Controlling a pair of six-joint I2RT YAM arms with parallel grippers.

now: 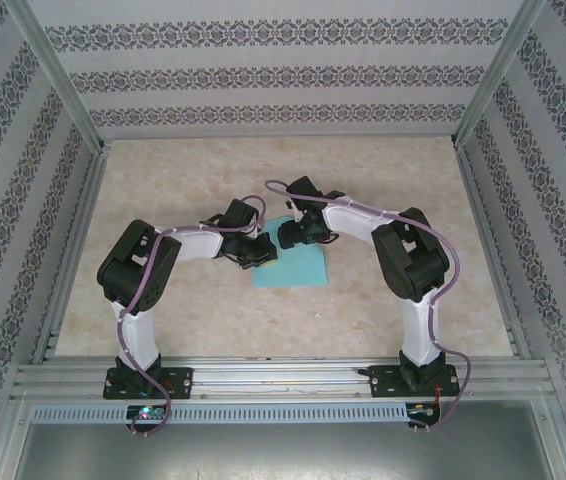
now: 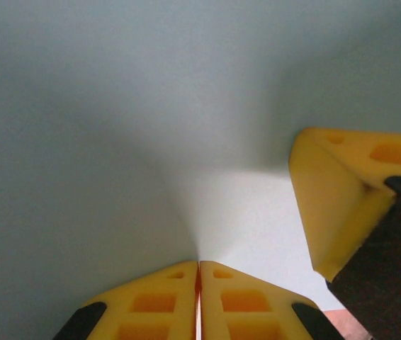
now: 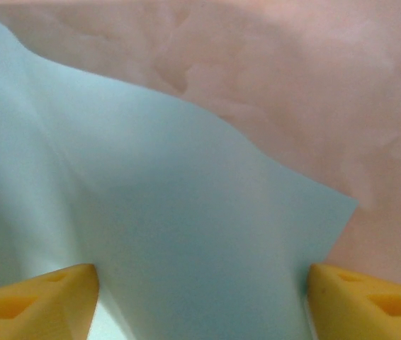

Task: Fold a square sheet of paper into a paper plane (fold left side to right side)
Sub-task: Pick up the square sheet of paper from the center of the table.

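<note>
Lying at the middle of the top view, the square sheet of paper (image 1: 298, 268) is thin, matte and pale turquoise, rippled rather than flat. In the right wrist view it swells in soft waves, with one sharp corner reaching toward the right of the frame. The left gripper (image 2: 199, 273) is pinched tight on the sheet at the bottom centre of its own view, its blocky yellow fingers pressed flush together and a shallow pucker rising from the pinch. The right gripper (image 3: 200, 283) stands apart, with a moulded yellow finger in each lower corner and paper spread between them. Beneath it all lies the table (image 1: 383, 180), mottled beige like stone.
</note>
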